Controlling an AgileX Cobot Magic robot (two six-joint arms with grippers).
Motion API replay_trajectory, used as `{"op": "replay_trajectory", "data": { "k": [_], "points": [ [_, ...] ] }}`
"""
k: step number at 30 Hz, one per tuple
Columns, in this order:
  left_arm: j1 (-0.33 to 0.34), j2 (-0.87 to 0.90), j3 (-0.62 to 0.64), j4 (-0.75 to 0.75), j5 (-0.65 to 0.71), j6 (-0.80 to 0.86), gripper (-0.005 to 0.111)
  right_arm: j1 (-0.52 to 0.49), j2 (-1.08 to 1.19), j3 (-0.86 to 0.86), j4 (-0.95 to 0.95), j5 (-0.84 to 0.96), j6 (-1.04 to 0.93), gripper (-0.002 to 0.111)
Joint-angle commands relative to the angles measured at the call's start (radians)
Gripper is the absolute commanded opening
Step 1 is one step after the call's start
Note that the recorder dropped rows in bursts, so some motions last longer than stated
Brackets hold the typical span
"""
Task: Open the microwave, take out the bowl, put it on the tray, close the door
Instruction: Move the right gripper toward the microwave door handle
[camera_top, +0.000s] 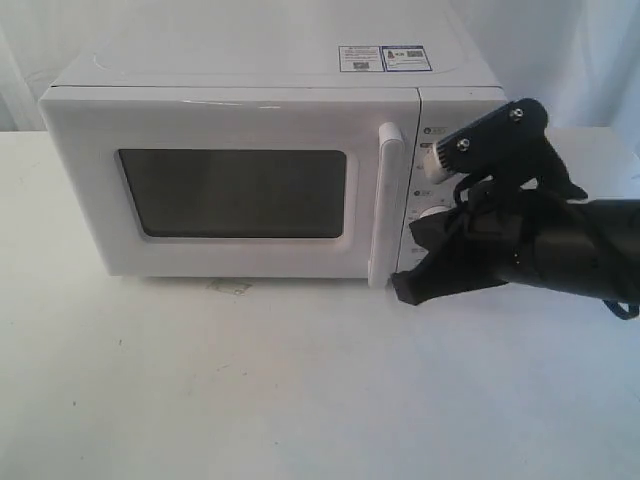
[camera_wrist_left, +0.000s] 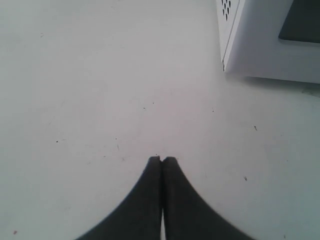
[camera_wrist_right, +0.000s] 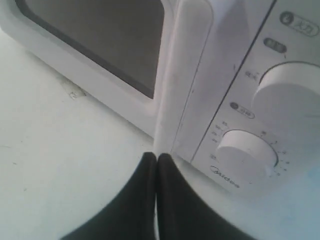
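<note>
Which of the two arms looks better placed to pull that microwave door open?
Right: the right tool, shut, sits at the foot of the door handle; the left tool hangs over the table.

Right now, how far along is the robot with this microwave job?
Nothing looks done yet: the microwave has its door shut. In hand: the right gripper, closed, points at the foot of the handle. The left gripper sits closed above the table. Opening, taking the bowl out to a tray and closing are all left; neither bowl nor tray shows.
</note>
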Motion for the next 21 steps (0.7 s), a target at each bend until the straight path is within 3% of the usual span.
{"op": "replay_trajectory", "data": {
  "k": [1, 4, 8, 9, 11, 13, 15, 18, 21],
  "points": [
    [0.002, -0.005, 0.004, 0.0, -0.002, 0.001, 0.0, -0.074, 0.025, -0.078, -0.082, 0.137, 0.193, 0.0],
    [0.002, -0.005, 0.004, 0.0, -0.002, 0.001, 0.0, -0.185, 0.054, -0.135, -0.05, 0.444, 0.08, 0.0],
    [0.002, -0.005, 0.004, 0.0, -0.002, 0.001, 0.0, -0.4, 0.14, -0.135, 0.345, 1.069, -0.552, 0.0],
    [0.002, -0.005, 0.004, 0.0, -0.002, 0.001, 0.0, -0.424, 0.16, -0.119, 0.393, 1.092, -0.643, 0.0],
    [0.002, -0.005, 0.004, 0.0, -0.002, 0.001, 0.0, -0.433, 0.184, -0.088, 0.43, 0.863, -0.651, 0.0],
    [0.002, -0.005, 0.004, 0.0, -0.002, 0.001, 0.0, -0.433, 0.197, -0.046, 0.511, 0.75, -0.73, 0.001],
    [0.002, -0.005, 0.004, 0.0, -0.002, 0.001, 0.0, -0.411, 0.212, 0.0, 0.586, 0.743, -0.893, 0.013],
    [0.002, -0.005, 0.004, 0.0, -0.002, 0.001, 0.0, -0.37, 0.215, -0.011, 0.586, 0.696, -0.893, 0.034],
    [0.002, -0.005, 0.004, 0.0, -0.002, 0.001, 0.0, -0.37, 0.229, -0.031, 0.586, 0.716, -0.893, 0.044]
  ]
}}
